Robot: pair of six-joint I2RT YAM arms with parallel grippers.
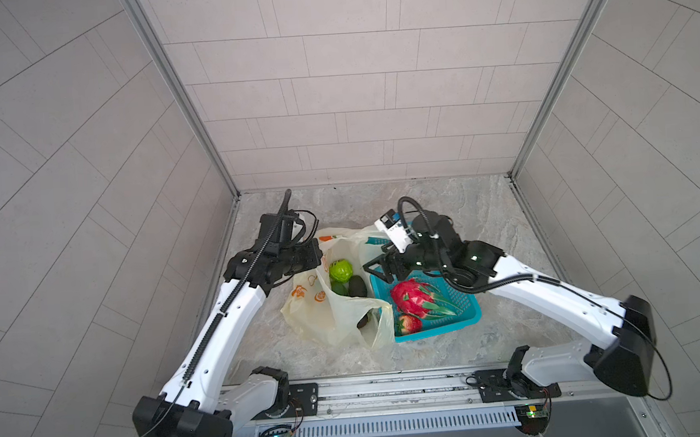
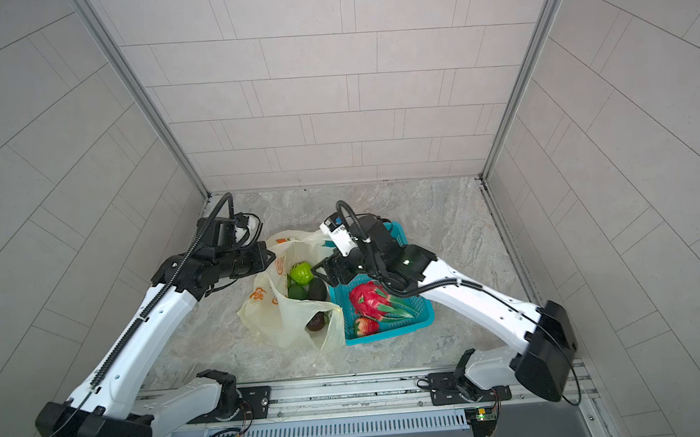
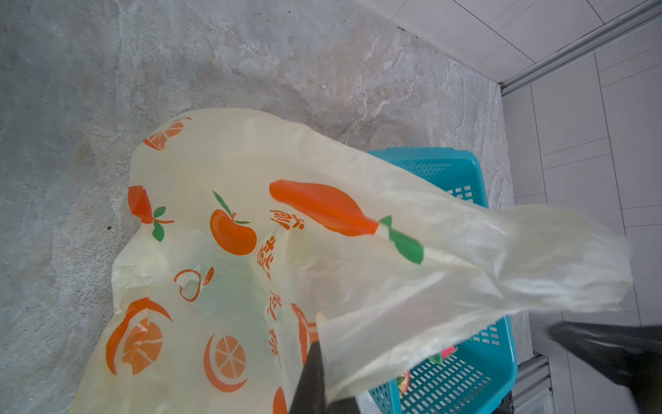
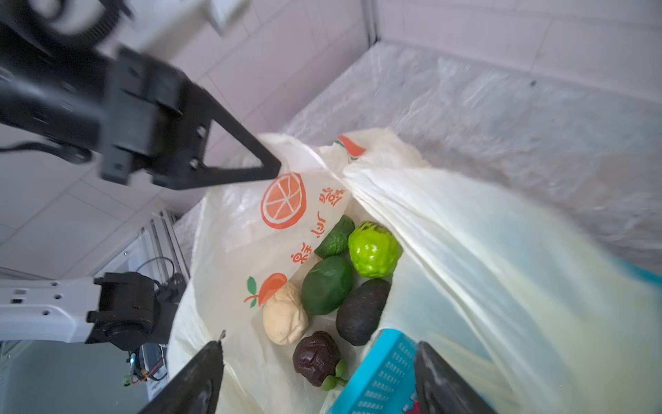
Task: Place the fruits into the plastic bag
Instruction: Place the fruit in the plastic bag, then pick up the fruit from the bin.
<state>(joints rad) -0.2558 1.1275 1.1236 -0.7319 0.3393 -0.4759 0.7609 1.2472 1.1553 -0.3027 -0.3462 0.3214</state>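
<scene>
On the tabletop, in a top view: clamps left gripper (image 1: 318, 251) onto the plastic bag (image 1: 329, 316) rim; hangs right gripper (image 1: 377, 264) wide, empty; leaves dragon fruit (image 1: 411, 297), strawberry (image 1: 408, 323) in basket (image 1: 438, 330). Right wrist: shows other fruits (image 4: 327, 285) bagged; risks collapsed mouth through slipping film. Left wrist: hides the pinch behind film.

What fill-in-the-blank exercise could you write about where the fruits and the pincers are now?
1. The dragon fruit and the strawberry lie in the teal ____.
2. The bumpy lime-green fruit lies ____ (inside or outside) the plastic bag.
3. The left pincer is ____ on the bag's rim.
4. The right pincer holds nothing; its jaws stand ____.
Missing words: basket; inside; shut; open.
</scene>
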